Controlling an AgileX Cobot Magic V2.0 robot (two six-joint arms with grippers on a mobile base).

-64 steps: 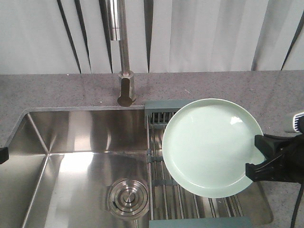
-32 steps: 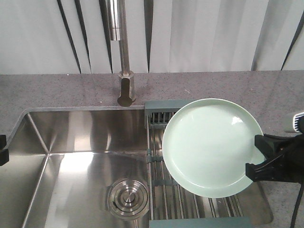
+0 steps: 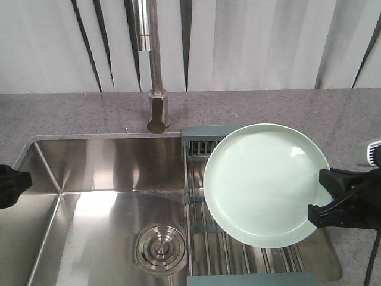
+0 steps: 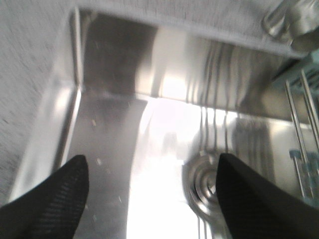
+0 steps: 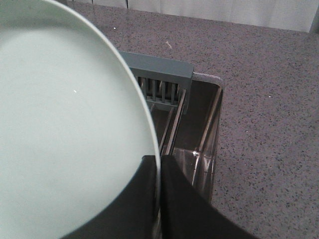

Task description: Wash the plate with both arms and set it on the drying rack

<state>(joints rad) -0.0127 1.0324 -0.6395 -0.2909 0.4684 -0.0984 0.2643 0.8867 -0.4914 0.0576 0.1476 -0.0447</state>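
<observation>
Between the fingers of the right pincer (image 3: pixel 321 195) the right-hand rim of the plate (image 3: pixel 265 185) is clamped. The wrist view shows the two fingers closed tight on the edge, one on each face. From that pincer the plate spreads away to the left, over the rack (image 3: pixel 196 146). The slotted end of the rack is seen just beyond the plate's far rim. Whether the lower rim touches the rods cannot be told. Being round, the plate has no long axis; its hollow face is turned upward and toward the front camera.

The left pincer (image 3: pixel 9 185) is seen at the far left edge of the sink (image 3: pixel 107 173), well apart from the plate. Its fingers are spread wide and nothing is held between them; only the bare basin and the drain (image 4: pixel 202 181) lie beneath. From this pincer the plate lies to the right, across the whole basin, with the tap (image 3: pixel 156 89) standing on the tabletop (image 3: pixel 71 113) beyond and between the two.

The right arm is judged much the nearer, the plate being already in its grip. Washing appears not yet begun. The plate would probably have to be carried leftward over the basin, so that it could be met by the left arm.

Counted: one plate, one rack, one tap, one drain, two pincers.
</observation>
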